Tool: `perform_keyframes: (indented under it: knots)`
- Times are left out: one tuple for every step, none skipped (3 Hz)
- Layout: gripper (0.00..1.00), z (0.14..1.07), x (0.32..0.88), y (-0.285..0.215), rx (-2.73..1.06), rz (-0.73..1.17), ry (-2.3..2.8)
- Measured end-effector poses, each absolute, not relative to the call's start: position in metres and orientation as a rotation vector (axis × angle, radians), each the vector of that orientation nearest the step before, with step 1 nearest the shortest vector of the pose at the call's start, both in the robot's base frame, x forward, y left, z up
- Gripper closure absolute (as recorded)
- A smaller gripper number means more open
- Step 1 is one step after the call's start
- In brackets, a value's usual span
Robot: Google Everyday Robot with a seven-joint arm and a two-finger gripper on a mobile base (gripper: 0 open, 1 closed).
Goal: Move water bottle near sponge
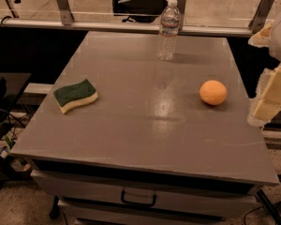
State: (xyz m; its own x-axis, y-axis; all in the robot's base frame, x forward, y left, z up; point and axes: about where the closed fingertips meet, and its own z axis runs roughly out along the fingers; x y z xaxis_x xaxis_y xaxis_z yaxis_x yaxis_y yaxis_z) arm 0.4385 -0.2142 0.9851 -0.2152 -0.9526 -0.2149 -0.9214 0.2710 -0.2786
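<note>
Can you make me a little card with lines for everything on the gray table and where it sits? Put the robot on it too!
bottle: tall clear plastic water bottle with white cap, upright, far middle
sponge: wavy green-topped, yellow-based sponge, left side
fruit: round orange fruit, right side
table: flat gray table
robot: pale yellow end effector, beyond the right edge, touching none of them
bottle and sponge: far apart

Grey table [145, 130] bears clear white-capped water bottle [168, 29], green-yellow sponge [76, 95], orange fruit [213, 92]; cream tool [267, 102] at right.
</note>
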Motion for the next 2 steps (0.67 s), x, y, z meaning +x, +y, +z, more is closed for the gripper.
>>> perform_keyframes:
  knots:
    - [0.00,0.987,0.443,-0.209,-1.704,-0.123,2.190]
    - [0.00,0.994,0.476,-0.180,-1.671,-0.070,2.098]
